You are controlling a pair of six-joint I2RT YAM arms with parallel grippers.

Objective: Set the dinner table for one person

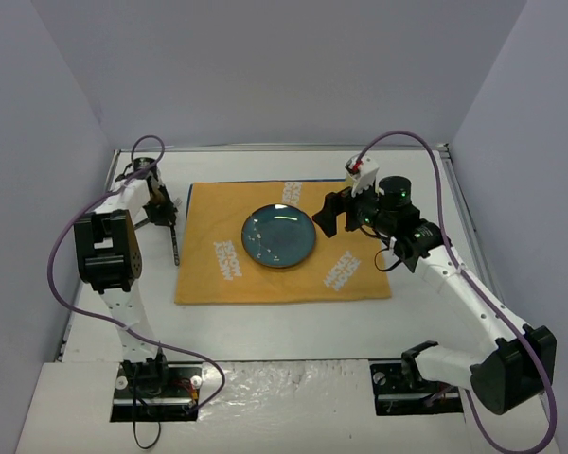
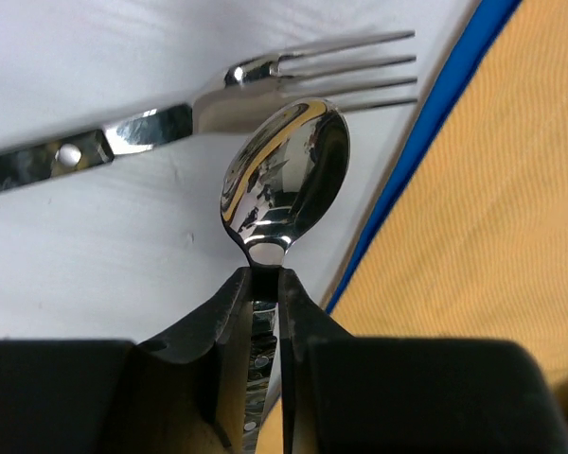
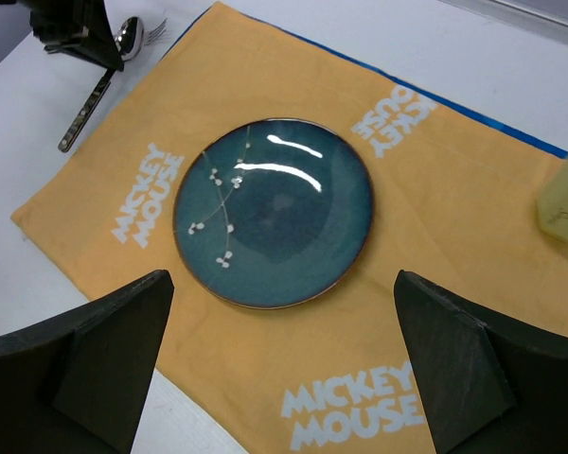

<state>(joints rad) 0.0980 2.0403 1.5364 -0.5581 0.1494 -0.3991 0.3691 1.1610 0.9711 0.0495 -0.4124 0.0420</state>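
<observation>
The white dinner table (image 1: 284, 322) carries an orange placemat (image 1: 282, 244) with a blue plate (image 1: 278, 236) in its middle. My left gripper (image 1: 157, 204) is at the mat's far left corner, shut on a steel spoon (image 2: 284, 175) just below its bowl (image 2: 265, 274). The spoon's handle (image 1: 177, 248) runs along the mat's left edge. A steel fork (image 2: 218, 104) lies on the white table just beyond the spoon. My right gripper (image 1: 346, 214) hangs open and empty over the mat right of the plate (image 3: 275, 210), with nothing between its fingers (image 3: 114, 331).
A pale yellow object (image 1: 356, 172) stands on the mat's far right corner, also at the right edge of the right wrist view (image 3: 560, 203). The mat has a blue hem (image 2: 426, 132). Grey walls close the table on three sides.
</observation>
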